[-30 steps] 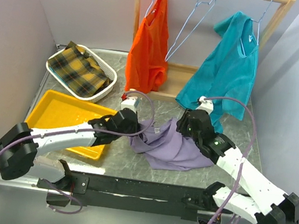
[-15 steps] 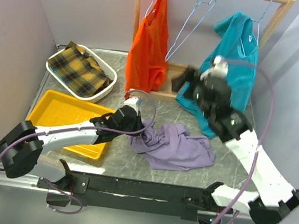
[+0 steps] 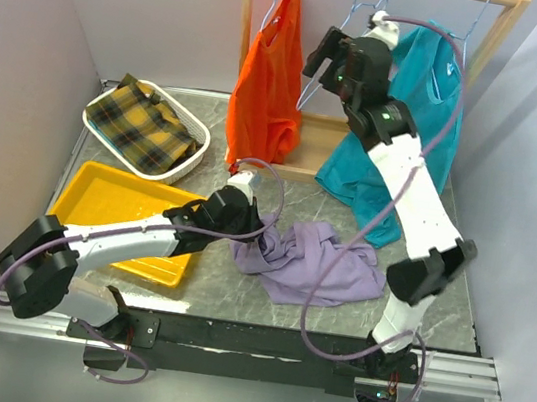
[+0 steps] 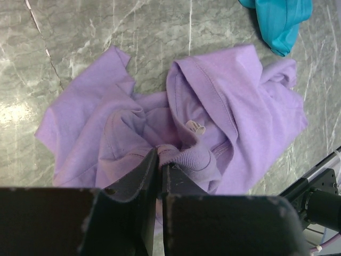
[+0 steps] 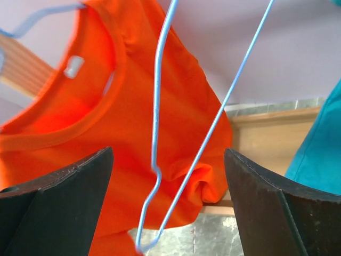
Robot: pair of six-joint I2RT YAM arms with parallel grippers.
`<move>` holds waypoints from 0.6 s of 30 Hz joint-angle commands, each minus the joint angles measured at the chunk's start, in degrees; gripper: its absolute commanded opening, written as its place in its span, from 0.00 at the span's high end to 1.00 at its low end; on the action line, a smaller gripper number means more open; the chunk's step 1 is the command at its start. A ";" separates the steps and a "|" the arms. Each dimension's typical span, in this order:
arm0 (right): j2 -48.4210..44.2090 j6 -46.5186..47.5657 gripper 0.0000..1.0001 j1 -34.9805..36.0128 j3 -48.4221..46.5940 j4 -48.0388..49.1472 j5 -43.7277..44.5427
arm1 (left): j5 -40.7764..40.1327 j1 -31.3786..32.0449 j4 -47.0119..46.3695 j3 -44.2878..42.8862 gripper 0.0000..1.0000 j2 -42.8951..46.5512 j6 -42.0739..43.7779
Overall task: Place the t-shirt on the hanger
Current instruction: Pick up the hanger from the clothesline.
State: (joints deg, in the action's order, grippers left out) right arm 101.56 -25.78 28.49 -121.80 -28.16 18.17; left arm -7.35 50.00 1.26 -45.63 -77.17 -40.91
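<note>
The lavender t-shirt [image 3: 329,271] lies crumpled on the marble table. My left gripper [image 3: 249,227] is shut on its ribbed collar at the left side; the left wrist view shows the jaws [image 4: 160,160] pinching the cloth [image 4: 245,90]. The empty light blue wire hanger [image 3: 307,96] hangs from the wooden rail between the orange and teal garments. My right gripper [image 3: 320,62] is raised to it and open. In the right wrist view the hanger's wires [image 5: 156,106] run between the spread fingers of the gripper [image 5: 168,152], untouched.
An orange garment [image 3: 266,79] and a teal t-shirt [image 3: 412,121] hang on the wooden rack [image 3: 244,15]. A white basket [image 3: 193,129] with plaid cloth and a yellow tray [image 3: 98,191] stand at the left.
My right arm has left the t-shirt on the table and risen up and back to the hanger on the rack. My left gripper stays shut on the collar.
</note>
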 commanded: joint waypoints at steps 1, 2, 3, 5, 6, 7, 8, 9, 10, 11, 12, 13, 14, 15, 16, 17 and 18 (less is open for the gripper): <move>4.69 1.35 0.08 -0.36 -7.74 -2.42 1.42 | 1.11 -0.16 -2.05 -2.10 0.90 -0.35 1.71; 5.40 1.35 0.08 -0.28 -8.88 -3.38 2.21 | 1.20 -0.16 -2.22 -1.92 0.90 -0.18 1.79; 5.84 1.17 0.08 -0.36 -9.24 -3.74 2.74 | 1.12 -0.16 -2.22 -1.84 0.90 -0.09 1.79; 6.11 0.73 0.08 -0.28 -8.55 -4.44 4.58 | 1.03 -0.08 -2.31 -1.75 0.90 0.35 1.71; 5.93 0.64 0.08 -0.28 -8.02 -4.62 5.20 | 0.94 -0.16 -2.31 -1.57 0.90 0.44 1.71; 5.41 0.56 0.09 -0.36 -6.54 -4.62 5.64 | 1.03 -0.16 -2.40 -1.40 0.90 0.61 1.53; 5.14 0.47 0.09 -0.28 -5.83 -4.71 6.34 | 1.11 -0.16 -2.66 -1.13 0.90 0.87 1.53; 4.88 0.55 0.11 -0.28 -5.21 -4.88 6.96 | 1.20 -0.08 -2.75 -1.04 0.90 0.96 1.44; 4.09 0.56 0.12 -0.28 -3.81 -4.97 7.31 | 1.20 -0.16 -2.75 -0.96 0.90 1.14 1.44; 3.65 0.47 0.14 -0.28 -2.93 -4.71 7.84 | 1.20 -0.16 -2.66 -0.96 0.90 1.31 1.44; 3.04 0.82 0.19 -0.28 -1.96 -4.36 8.36 | 1.20 -0.08 -2.58 -0.87 0.90 1.49 1.53; 1.64 0.82 0.22 -0.36 0.14 -4.01 8.46 | 1.12 -0.16 -2.58 -0.87 0.90 1.49 1.53; 1.02 0.91 0.24 -0.37 1.11 -3.05 8.37 | 1.03 -0.08 -2.58 -0.87 0.90 1.67 1.53; 0.40 1.08 0.32 -0.28 1.91 -2.69 8.02 | 0.94 -0.08 -2.49 -0.87 0.90 1.75 1.53; -0.30 1.26 0.38 -0.28 2.79 -2.43 7.93 | 0.85 -0.08 -2.49 -0.78 0.90 1.76 1.62; -0.57 1.35 0.42 -0.36 2.79 -2.86 8.02 | 0.76 -0.08 -2.49 -0.78 0.91 2.02 1.62; -0.66 1.35 0.49 -0.37 2.71 -3.21 8.19 | 0.68 -0.16 -2.49 -0.78 0.91 2.11 1.71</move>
State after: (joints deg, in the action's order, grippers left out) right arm 105.47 -25.23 28.45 -119.57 -33.12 24.47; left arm -7.11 50.00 1.10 -45.67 -77.41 -40.05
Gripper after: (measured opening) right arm 0.602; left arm 0.102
